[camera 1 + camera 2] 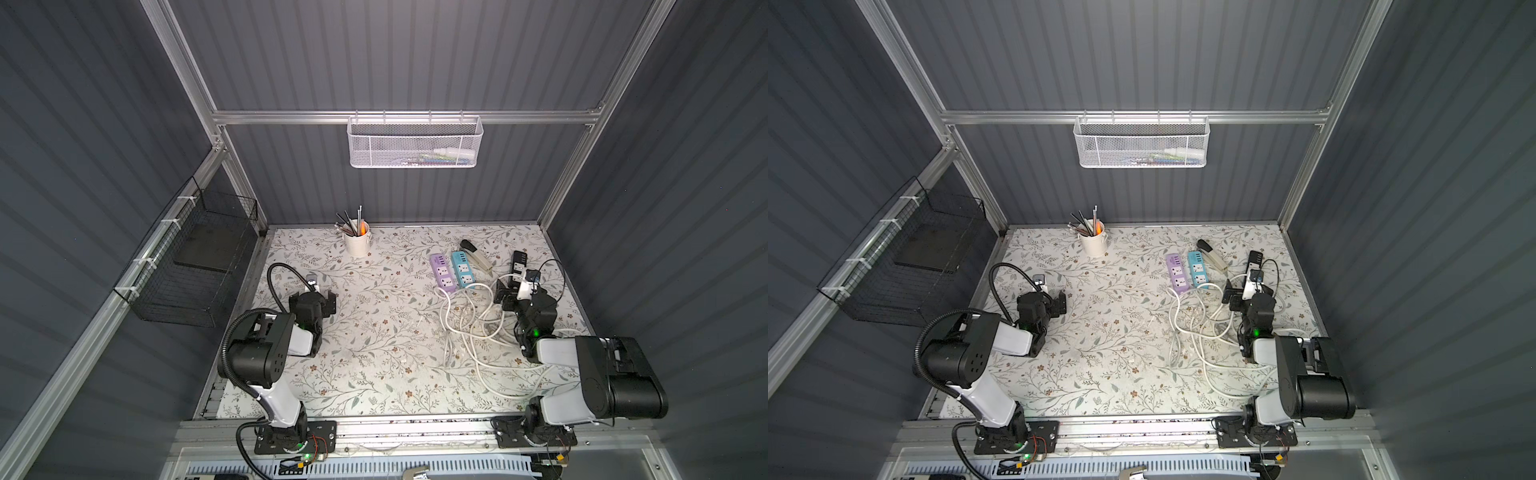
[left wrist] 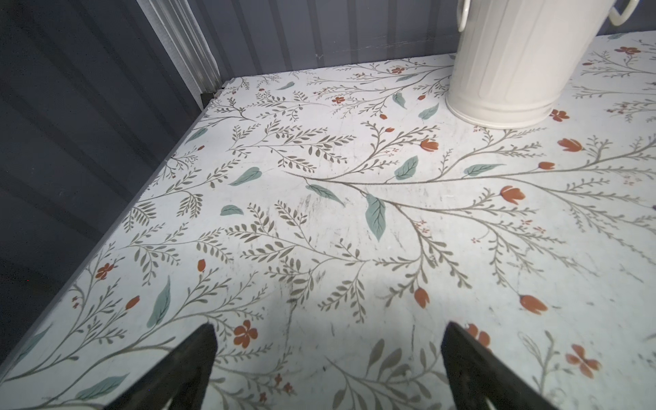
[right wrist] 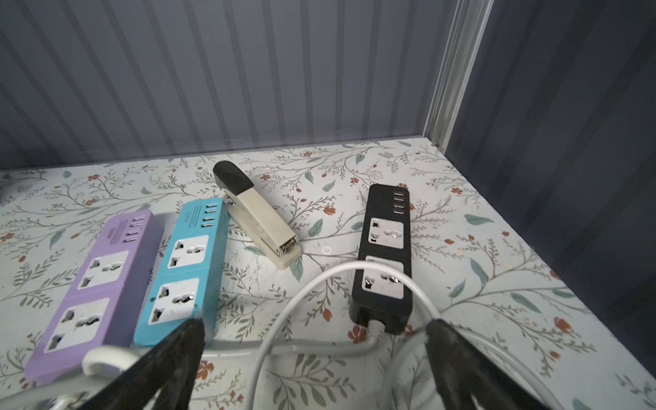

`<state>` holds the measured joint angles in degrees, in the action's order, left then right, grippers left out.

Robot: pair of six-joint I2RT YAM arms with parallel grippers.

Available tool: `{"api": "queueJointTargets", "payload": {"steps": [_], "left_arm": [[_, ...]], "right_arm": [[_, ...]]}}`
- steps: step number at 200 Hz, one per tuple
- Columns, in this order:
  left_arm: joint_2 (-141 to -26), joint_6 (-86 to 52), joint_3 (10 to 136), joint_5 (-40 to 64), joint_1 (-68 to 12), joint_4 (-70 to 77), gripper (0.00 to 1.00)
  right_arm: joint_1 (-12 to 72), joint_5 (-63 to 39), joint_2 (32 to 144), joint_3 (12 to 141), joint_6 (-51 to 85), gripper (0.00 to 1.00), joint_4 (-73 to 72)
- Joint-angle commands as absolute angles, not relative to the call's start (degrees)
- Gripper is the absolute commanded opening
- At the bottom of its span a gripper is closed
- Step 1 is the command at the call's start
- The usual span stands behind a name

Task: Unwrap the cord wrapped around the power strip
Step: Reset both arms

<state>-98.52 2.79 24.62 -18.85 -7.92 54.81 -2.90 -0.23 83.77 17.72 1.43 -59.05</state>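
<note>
Three power strips lie at the back right: purple (image 1: 442, 272), blue (image 1: 463, 269) and black (image 1: 519, 261). In the right wrist view one loop of white cord (image 3: 397, 275) crosses the black power strip (image 3: 387, 248) over its near socket. The rest of the cord (image 1: 469, 328) lies in a loose tangle on the table. My right gripper (image 3: 315, 323) is open just short of the black strip's cable end, over the cord, holding nothing. Far to the left, my left gripper (image 2: 330, 328) hangs open over bare table (image 1: 312, 297).
A beige stapler (image 3: 255, 216) lies between the blue strip (image 3: 188, 262) and the black strip. A white bucket (image 1: 356, 243) of pens stands at the back. A white mesh basket (image 1: 413, 143) hangs on the back wall and a black wire basket (image 1: 195, 266) on the left wall.
</note>
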Motion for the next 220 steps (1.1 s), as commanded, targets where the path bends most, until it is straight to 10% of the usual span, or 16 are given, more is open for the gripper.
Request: {"api": "queueJointTargets", "payload": {"steps": [1, 220], "left_arm": [[-98.3, 1.9, 26.3, -16.9, -7.0, 53.9, 1.00], [-98.3, 1.8, 25.9, -17.0, -6.9, 54.3, 1.00]], "right_arm": [[-4.1, -5.4, 84.0, 18.2, 1.7, 0.99, -57.3], [-4.7, -5.3, 83.7, 18.7, 2.7, 0.99, -56.0]]}}
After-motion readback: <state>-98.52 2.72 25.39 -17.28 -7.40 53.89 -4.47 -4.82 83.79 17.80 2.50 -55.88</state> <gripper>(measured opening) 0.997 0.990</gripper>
